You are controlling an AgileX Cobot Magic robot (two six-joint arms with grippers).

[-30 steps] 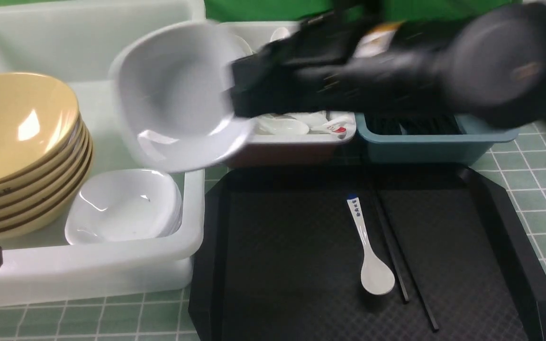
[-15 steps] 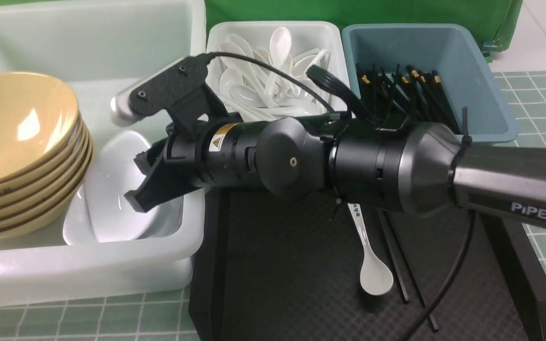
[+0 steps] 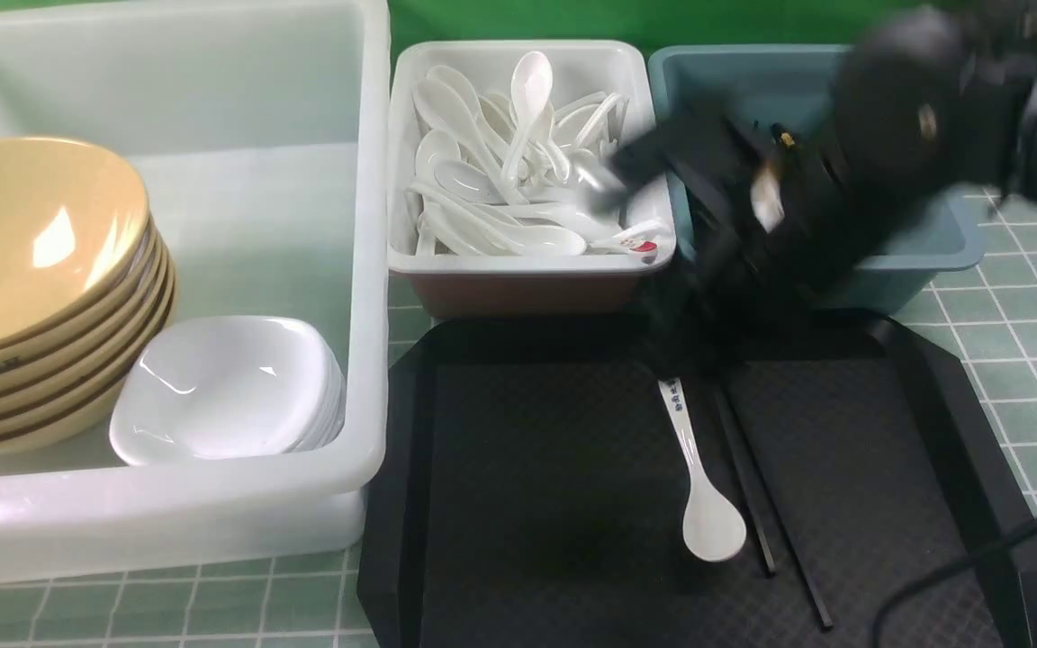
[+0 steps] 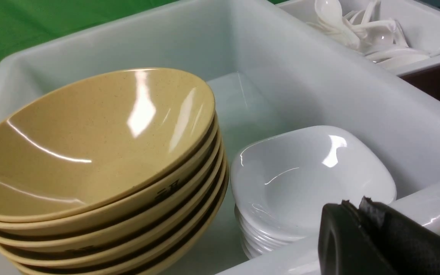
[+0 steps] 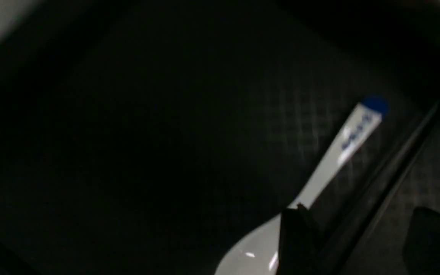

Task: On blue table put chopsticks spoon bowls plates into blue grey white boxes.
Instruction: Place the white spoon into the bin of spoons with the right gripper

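Note:
A white spoon (image 3: 703,477) with a blue-tipped handle and a pair of black chopsticks (image 3: 761,486) lie on the black tray (image 3: 500,504). My right gripper (image 3: 680,342) is blurred above the tray's far edge, by the spoon's handle. In the right wrist view it (image 5: 361,214) is open and empty, with the spoon (image 5: 330,160) and chopsticks (image 5: 392,160) beneath it. A stack of white square bowls (image 3: 226,387) and a stack of yellow bowls (image 3: 32,270) sit in the large white box (image 3: 365,270). My left gripper (image 4: 353,204) is shut and empty at that box's near rim.
A white box (image 3: 527,263) full of white spoons and a blue box (image 3: 933,252) holding black chopsticks stand behind the tray. The green gridded table (image 3: 1023,360) shows to the right. The right arm's cable (image 3: 978,558) hangs over the tray's near right corner.
My right gripper set a white bowl on the white stack, let go of it, and swung back right over the tray. The left arm has not moved.

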